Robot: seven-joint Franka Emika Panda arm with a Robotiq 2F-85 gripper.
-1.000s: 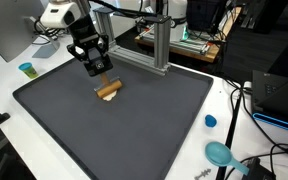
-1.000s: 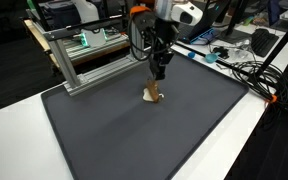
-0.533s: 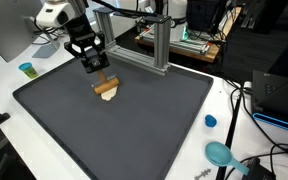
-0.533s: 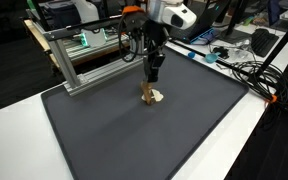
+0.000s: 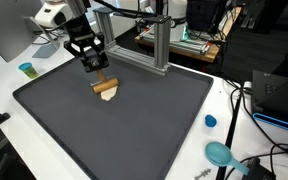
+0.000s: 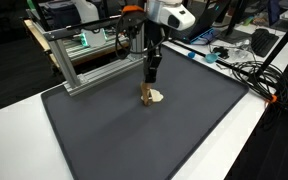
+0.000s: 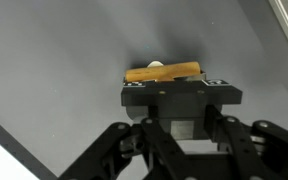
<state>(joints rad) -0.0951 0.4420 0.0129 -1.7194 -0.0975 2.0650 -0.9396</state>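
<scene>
A short brown wooden piece (image 5: 107,91) with a pale part beside it sits at the dark grey mat (image 5: 144,130), toward its far side. My gripper (image 5: 92,57) points straight down onto the piece and holds it. In an exterior view the gripper (image 6: 151,80) stands upright over the same brown piece (image 6: 150,96). In the wrist view the brown piece (image 7: 164,72) lies crosswise just beyond the gripper (image 7: 174,86), with a pale bit (image 7: 156,65) behind it. The fingertips are hidden by the gripper's black body.
An aluminium frame (image 5: 156,45) stands at the mat's far edge, also seen in an exterior view (image 6: 84,62). A small blue cup (image 5: 26,69), a blue cap (image 5: 210,121) and a teal object (image 5: 220,153) sit on the white table. Cables (image 6: 246,72) lie beside the mat (image 6: 134,140).
The gripper and the brown piece have shifted together a short way across the mat. The jaws have stayed partly open.
</scene>
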